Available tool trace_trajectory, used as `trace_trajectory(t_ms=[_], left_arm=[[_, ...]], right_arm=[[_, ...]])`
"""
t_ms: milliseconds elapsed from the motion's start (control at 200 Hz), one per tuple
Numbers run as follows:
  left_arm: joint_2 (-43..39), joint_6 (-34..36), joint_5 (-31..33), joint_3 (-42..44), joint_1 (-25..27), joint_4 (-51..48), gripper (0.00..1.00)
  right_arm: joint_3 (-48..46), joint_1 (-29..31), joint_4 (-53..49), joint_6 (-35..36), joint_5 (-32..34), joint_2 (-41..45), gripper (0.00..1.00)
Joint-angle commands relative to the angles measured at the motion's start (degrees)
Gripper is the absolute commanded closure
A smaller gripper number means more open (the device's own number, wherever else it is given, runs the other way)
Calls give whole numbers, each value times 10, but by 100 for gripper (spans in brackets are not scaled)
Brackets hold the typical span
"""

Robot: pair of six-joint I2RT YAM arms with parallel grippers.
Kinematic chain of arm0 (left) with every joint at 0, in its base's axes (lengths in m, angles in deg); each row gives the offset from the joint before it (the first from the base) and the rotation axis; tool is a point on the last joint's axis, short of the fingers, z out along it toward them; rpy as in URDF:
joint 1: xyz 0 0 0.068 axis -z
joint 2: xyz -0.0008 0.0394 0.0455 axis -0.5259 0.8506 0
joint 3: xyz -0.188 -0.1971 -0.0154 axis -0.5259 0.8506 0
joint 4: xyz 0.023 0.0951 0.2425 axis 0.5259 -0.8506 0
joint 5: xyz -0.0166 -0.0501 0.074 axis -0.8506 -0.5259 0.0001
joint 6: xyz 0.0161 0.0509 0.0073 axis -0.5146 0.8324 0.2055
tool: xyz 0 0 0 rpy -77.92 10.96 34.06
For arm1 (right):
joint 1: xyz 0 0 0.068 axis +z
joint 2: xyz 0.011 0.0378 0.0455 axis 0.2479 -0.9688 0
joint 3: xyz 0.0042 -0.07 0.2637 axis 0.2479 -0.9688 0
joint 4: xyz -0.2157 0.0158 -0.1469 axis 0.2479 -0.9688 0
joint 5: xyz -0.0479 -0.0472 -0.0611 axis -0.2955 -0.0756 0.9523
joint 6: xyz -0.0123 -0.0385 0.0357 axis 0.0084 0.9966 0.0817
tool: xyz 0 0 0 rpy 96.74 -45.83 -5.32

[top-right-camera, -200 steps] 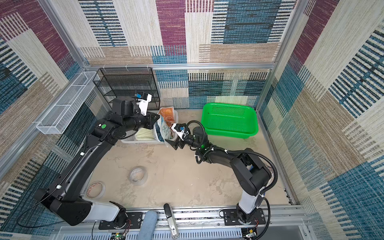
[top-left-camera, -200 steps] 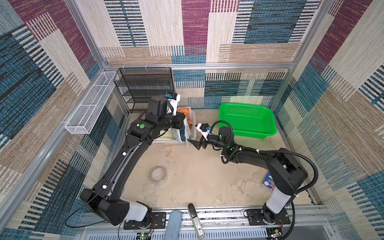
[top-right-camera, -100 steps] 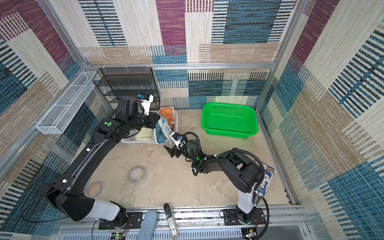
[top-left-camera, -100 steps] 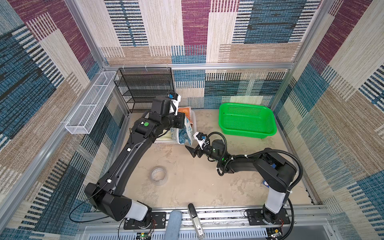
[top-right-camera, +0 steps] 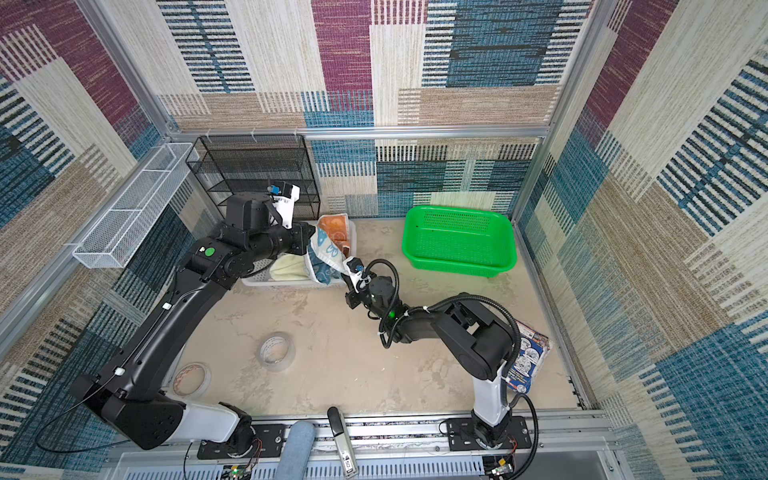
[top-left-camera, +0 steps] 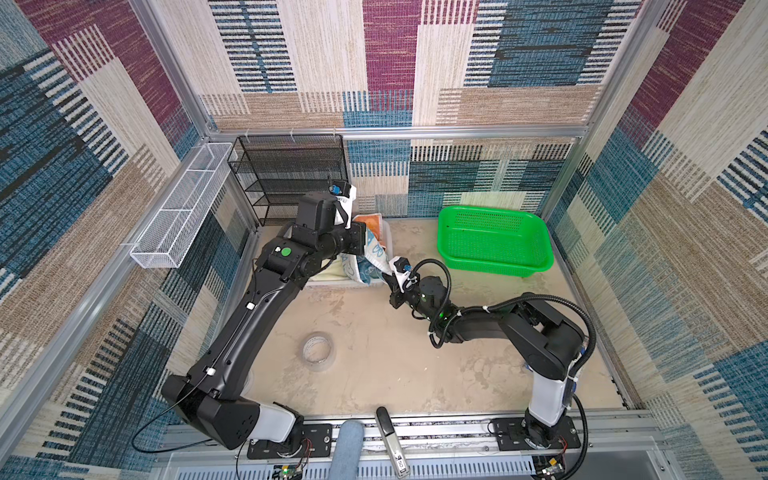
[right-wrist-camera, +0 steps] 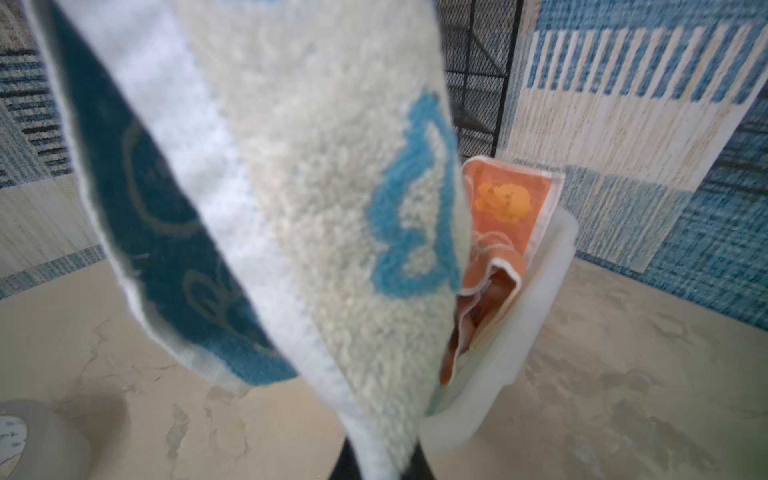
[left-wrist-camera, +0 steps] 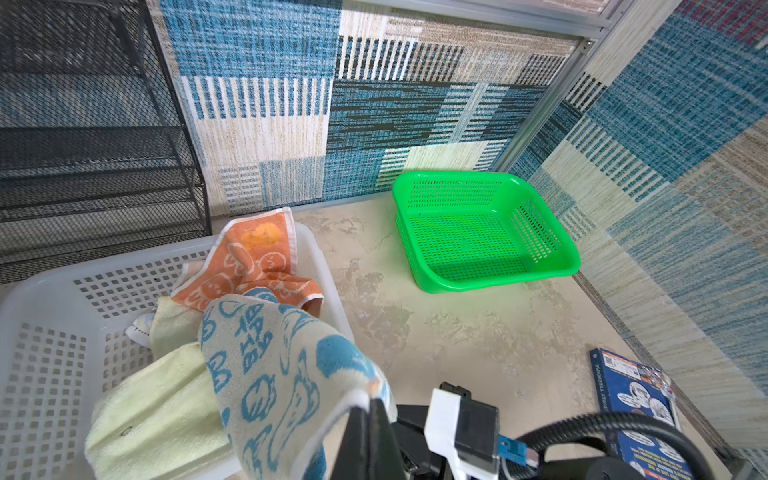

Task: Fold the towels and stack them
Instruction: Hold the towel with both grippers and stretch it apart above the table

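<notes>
Over the white basket (left-wrist-camera: 320,266), at the back of the counter (top-left-camera: 374,357): blue towel (top-left-camera: 371,254), bunny print, hung between two grips. Left gripper (top-left-camera: 360,240) clamped on its upper edge; right gripper (left-wrist-camera: 371,409) closed on a lower corner. Orange towel (left-wrist-camera: 253,253) and yellow towel (left-wrist-camera: 153,403) lie crumpled in the basket. Handling, as judged: light, limp terry; sags and bunches; neither fragile nor slippery. Best taken at hemmed corners and kept taut between grips to spread flat.

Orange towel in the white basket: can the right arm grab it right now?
Probably not. The right tool is shut on the blue bunny towel, which hangs between it and the orange towel.
</notes>
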Motion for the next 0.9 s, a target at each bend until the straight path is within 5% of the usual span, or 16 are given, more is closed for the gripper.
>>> trace_trajectory(t_ms=[0,481,891], left_arm=[[-8,15,-3,-2,0,42,100],[-13,18,-140,-125,7,47,100],[-66,-14,-208,-175,16,73,100]], right_arm=[[32,-7,-53,60,55,43,100],[231,-76,-334,190,145,247,100],[308,-76,-481,215,62,399,100]])
